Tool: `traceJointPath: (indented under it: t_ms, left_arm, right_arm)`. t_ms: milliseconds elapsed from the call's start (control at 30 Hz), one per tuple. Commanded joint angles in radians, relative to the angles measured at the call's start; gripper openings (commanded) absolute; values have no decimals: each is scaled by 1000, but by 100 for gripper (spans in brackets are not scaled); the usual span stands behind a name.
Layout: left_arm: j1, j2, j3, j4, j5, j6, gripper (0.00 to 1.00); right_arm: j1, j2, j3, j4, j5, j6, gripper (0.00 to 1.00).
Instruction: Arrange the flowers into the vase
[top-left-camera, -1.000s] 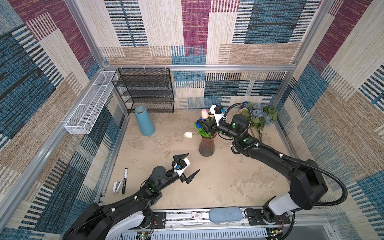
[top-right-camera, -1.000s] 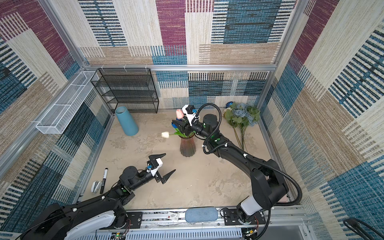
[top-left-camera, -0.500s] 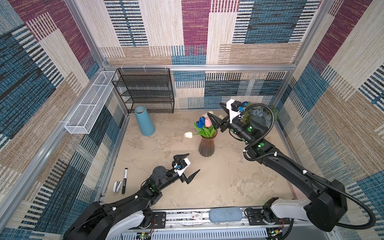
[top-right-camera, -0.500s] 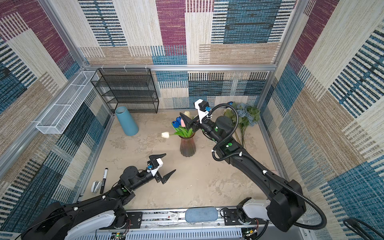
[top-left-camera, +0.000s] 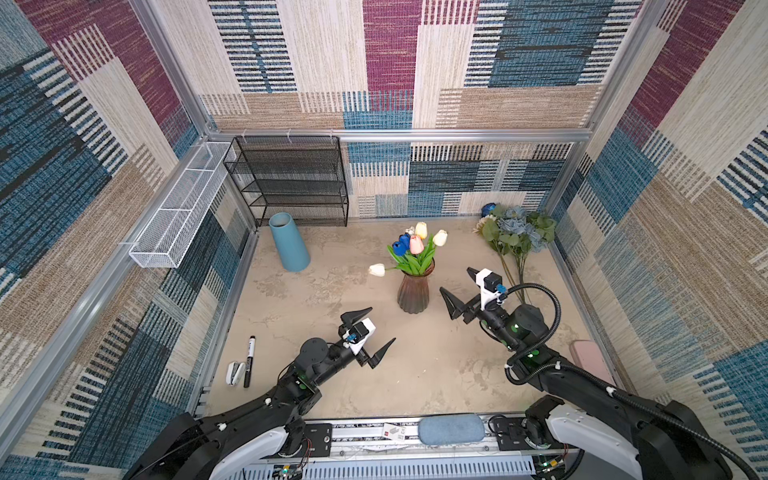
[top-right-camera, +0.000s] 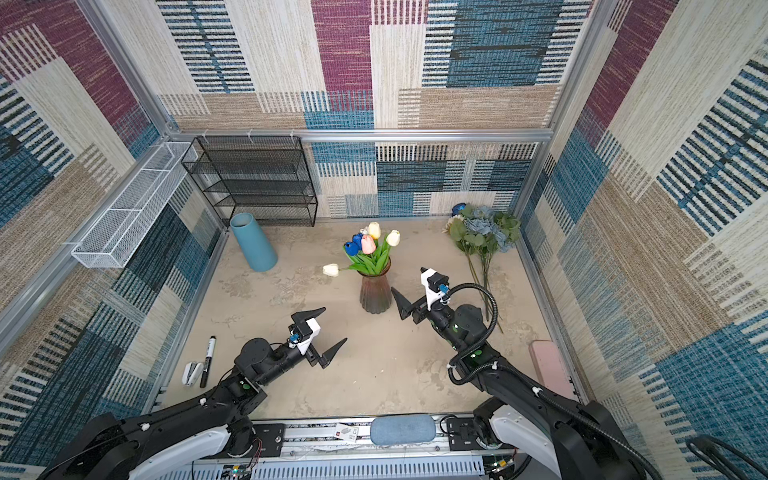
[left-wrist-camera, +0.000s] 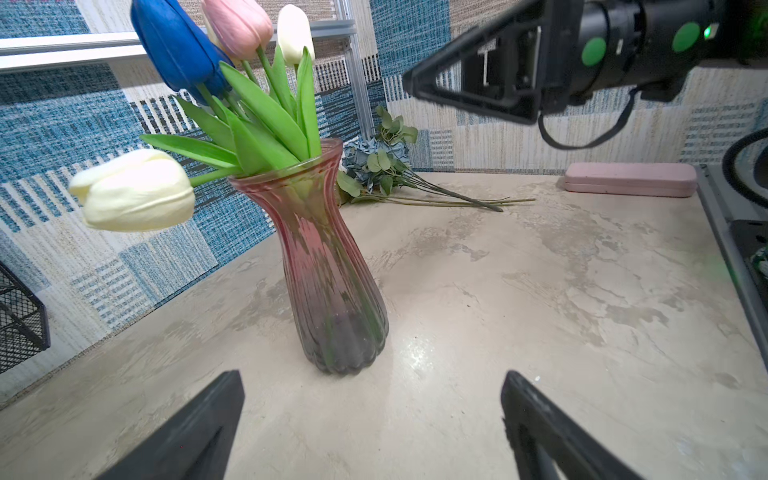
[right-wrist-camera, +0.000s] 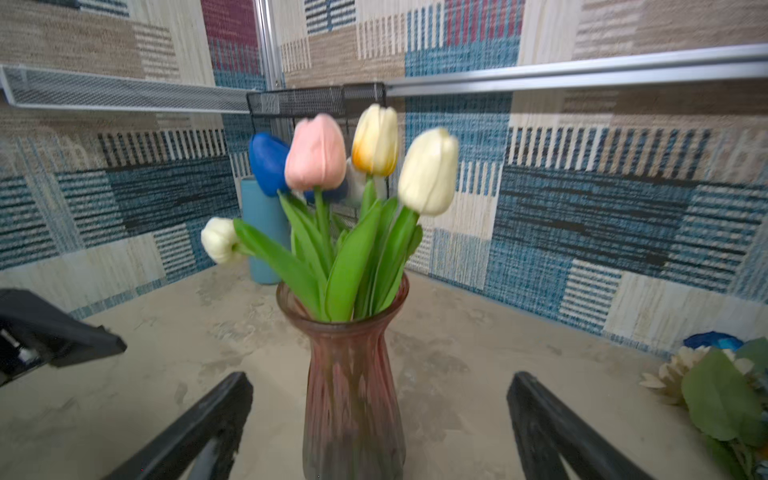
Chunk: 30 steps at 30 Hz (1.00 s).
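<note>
**Top views.**
- One ribbed glass vase (top-left-camera: 413, 291), upright on the table.
- The tulips (top-left-camera: 415, 249) stand with their stems in the vase, showing blue, pink, yellow and cream heads. One white tulip (top-left-camera: 377, 269) droops out over the rim toward the blue cylinder (top-left-camera: 289, 243).
- The loose flowers (top-left-camera: 515, 232) are a dusty-blue bunch with a cream bloom and a deep-blue head. They lie flat on the table, well apart from the vase on its right-arm side.
- The left gripper (top-left-camera: 381, 325) is in front of the vase, jaws spread wide, holding nothing.
- The right gripper (top-left-camera: 455, 279) is just beside the vase, between it and the loose flowers, jaws spread wide, holding nothing.

**Left wrist view.**
- The vase stands ahead, its mouth crowded with green leaves.
- The loose flowers lie beyond the vase.
- A pink case (left-wrist-camera: 629, 179) lies further off.
- Nothing sits between the fingers.

**Right wrist view** (slightly blurred).
- The vase is ahead of the spread fingers, untouched.
- Cream petals and a deep-blue head show to one side of the vase.

**Status, as judged.**
- The tulips are placed.
- The loose flowers remain to be picked up and put in.
- The vase neck looks tight for them.
</note>
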Motion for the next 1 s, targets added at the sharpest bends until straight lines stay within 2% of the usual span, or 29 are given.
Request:
traceJointPath:
  t_ms: [0, 100, 267, 400, 833, 967]
  left_arm:
    - [1, 26, -6, 100, -31, -10, 99]
    - [0, 32, -28, 147, -63, 10, 99]
    - [1, -13, -7, 58, -47, 11, 99]
    - [0, -23, -12, 59, -47, 10, 99]
    - [0, -33, -12, 50, -46, 9, 99]
    - [1, -41, -12, 38, -49, 13, 99]
  right_arm:
    - [1, 109, 1, 164, -87, 6, 100]
    - [1, 242, 27, 249, -103, -4, 100]
    - [2, 413, 119, 323, -129, -29, 100]
    - [2, 516, 188, 358, -163, -40, 100]
    - [31, 732, 380, 360, -166, -117, 100]
    - [31, 778, 424, 367, -165, -119, 93]
